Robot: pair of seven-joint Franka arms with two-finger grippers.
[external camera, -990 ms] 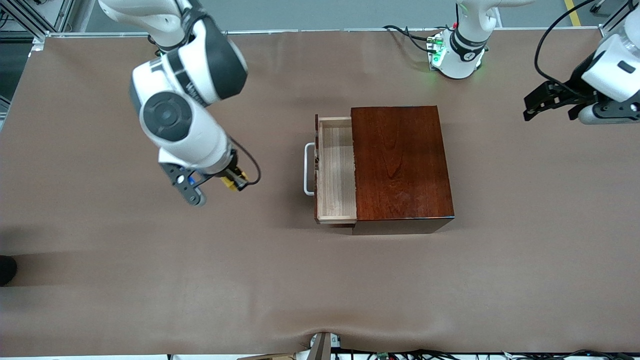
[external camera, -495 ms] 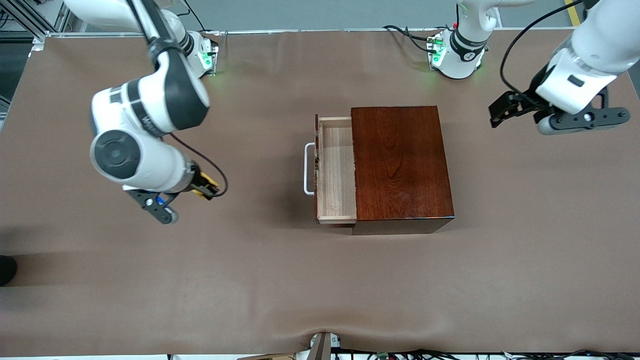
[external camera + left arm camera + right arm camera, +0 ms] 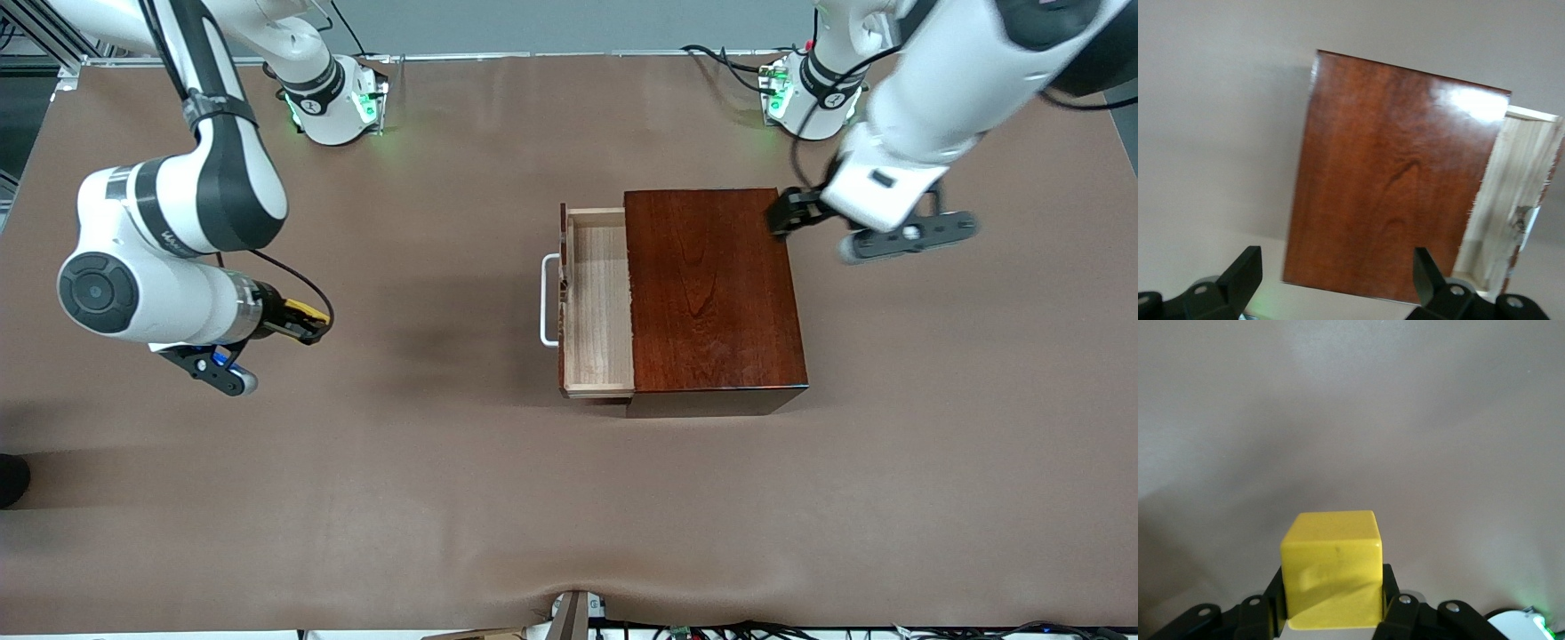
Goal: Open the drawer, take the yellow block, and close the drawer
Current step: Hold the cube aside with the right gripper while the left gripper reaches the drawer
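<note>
the brown table point(image 3: 569, 498) spreads under everything, both arms reaching out from their bases along its upper edge. near the middle sits the dark reddish wooden box point(image 3: 711, 284), glossy on top, and its drawer point(image 3: 597, 302) is pulled out toward the right arm's end of the table — the pale wood floor inside is bare, and the white loop handle point(image 3: 548, 300) sticks out from the drawer's front.

the left arm comes across from its base and holds the left gripper point(image 3: 787, 213) up in the air over the box's edge at the left arm's end, at the corner farther from the front camera. in the left wrist view its two black fingers point(image 3: 1245, 277) stand spread well apart with nothing between them, the box top and the open drawer showing below.

the right arm bends out over the bare table at its own end, well apart from the box. the right gripper point(image 3: 307, 320) is off the table there, its fingers point(image 3: 1401, 607) pressed onto the yellow block point(image 3: 1331, 568) — the small cube sits squarely between them in the right wrist view, held above plain brown tabletop. from the front only a sliver of yellow shows at the gripper's tip.
</note>
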